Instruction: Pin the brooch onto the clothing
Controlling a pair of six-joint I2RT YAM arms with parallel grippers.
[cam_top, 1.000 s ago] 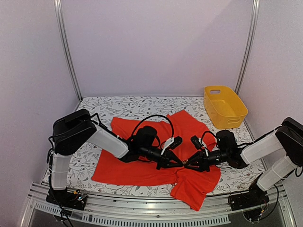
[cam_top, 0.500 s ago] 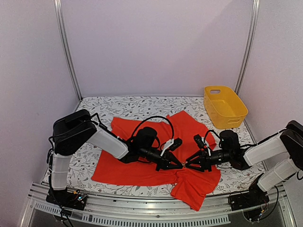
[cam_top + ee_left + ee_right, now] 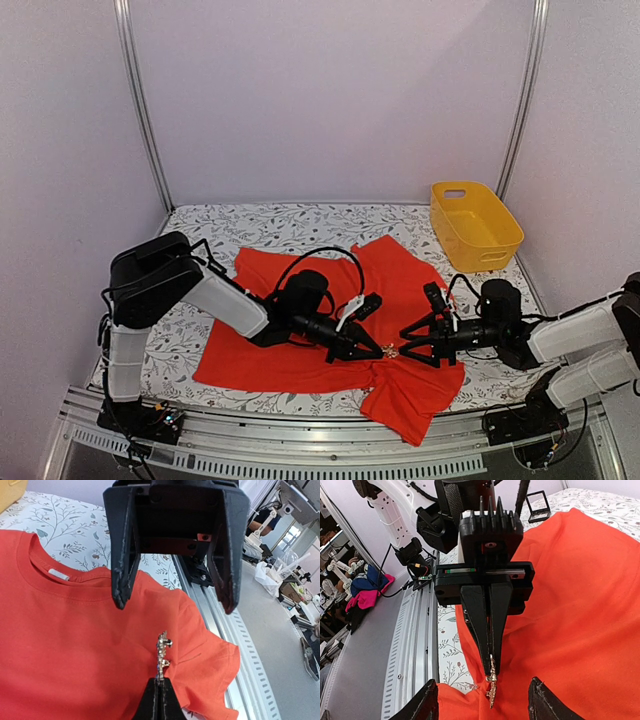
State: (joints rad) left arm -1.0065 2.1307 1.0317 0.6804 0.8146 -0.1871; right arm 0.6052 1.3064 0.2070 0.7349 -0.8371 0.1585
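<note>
The red-orange T-shirt [image 3: 260, 350] lies spread on the table, also in the left wrist view [image 3: 75, 645] and right wrist view [image 3: 580, 580]. My left gripper [image 3: 378, 350] [image 3: 159, 682] is shut on the lower end of the tiny glittery brooch [image 3: 390, 351] [image 3: 161, 652], held edge-up just above the shirt near a sleeve. Fabric bunches against it; I cannot tell whether it is pinned. My right gripper [image 3: 404, 345] [image 3: 483, 685] is open, facing the left one. The brooch [image 3: 492, 692] sits just in front of its spread fingers without touching them.
A yellow plastic basket [image 3: 475, 225] stands at the back right. A small black square display box [image 3: 537, 506] lies beyond the shirt's far side. The metal rail of the table's near edge [image 3: 235, 645] runs close beside the sleeve.
My right arm has drawn back to the right, and its jaws now stand apart from the brooch. My left gripper has stayed in place, still shut on the brooch.
</note>
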